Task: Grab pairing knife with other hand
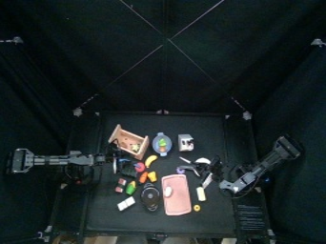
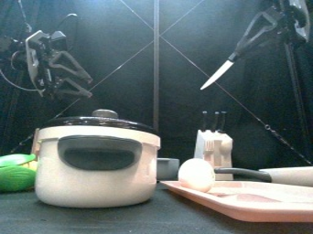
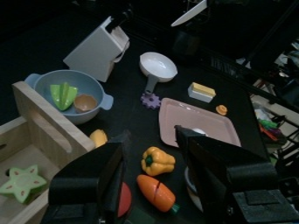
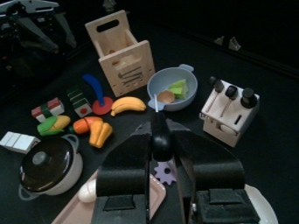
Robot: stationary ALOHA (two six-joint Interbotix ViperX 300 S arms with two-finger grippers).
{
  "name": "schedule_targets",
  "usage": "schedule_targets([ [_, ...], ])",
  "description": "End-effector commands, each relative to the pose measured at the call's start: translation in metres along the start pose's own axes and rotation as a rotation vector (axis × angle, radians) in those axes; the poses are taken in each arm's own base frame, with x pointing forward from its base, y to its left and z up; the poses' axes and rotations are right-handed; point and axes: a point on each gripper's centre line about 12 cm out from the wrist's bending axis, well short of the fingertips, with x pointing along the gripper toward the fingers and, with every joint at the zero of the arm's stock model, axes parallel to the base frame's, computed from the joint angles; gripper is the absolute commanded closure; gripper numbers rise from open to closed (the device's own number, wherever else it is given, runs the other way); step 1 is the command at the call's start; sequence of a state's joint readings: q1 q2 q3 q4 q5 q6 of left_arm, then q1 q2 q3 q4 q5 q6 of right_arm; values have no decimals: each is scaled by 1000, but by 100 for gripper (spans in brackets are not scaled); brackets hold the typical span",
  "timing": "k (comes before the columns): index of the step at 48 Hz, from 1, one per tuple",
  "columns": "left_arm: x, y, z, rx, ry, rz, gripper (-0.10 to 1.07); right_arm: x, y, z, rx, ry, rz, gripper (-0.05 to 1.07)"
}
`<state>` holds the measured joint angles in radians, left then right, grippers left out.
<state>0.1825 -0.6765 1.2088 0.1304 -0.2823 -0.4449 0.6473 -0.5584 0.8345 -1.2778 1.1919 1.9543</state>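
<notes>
My right gripper (image 4: 160,147) is shut on the black handle of the paring knife (image 4: 156,98), whose blade points forward over the table. In the front view the right gripper (image 2: 262,33) holds the knife (image 2: 217,73) high in the air, blade slanting down to the left. My left gripper (image 3: 149,145) is open and empty, hovering over the table's left side. In the front view it (image 2: 64,80) hangs at the upper left, well apart from the knife. The left wrist view shows the knife blade (image 3: 191,12) far off at the edge.
A white knife block (image 2: 214,143) stands at the back. A lidded pot (image 2: 97,164), a pink cutting board (image 3: 205,122), a blue bowl (image 4: 173,86), a wooden crate (image 4: 122,48) and several toy foods, such as an egg (image 2: 196,173), lie about the table.
</notes>
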Motion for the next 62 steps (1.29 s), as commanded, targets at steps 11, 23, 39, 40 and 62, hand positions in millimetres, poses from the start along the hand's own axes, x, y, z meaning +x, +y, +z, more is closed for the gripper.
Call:
schedule_targets([
  [11,5,-27,6,205,-44,-147,14,-5,18,-14,-50,29,87,56],
  [23,25,-44,6,352,-95,-257,14,3,38,-28,-165,-16,139,56],
  [39,70,-53,4,419,-129,-301,14,12,64,-38,-303,-117,176,56],
  [40,72,-53,3,418,-128,-302,14,14,65,-38,-306,-118,173,56],
  [62,134,-67,-13,507,-116,-433,15,31,83,-51,-348,-80,185,56],
])
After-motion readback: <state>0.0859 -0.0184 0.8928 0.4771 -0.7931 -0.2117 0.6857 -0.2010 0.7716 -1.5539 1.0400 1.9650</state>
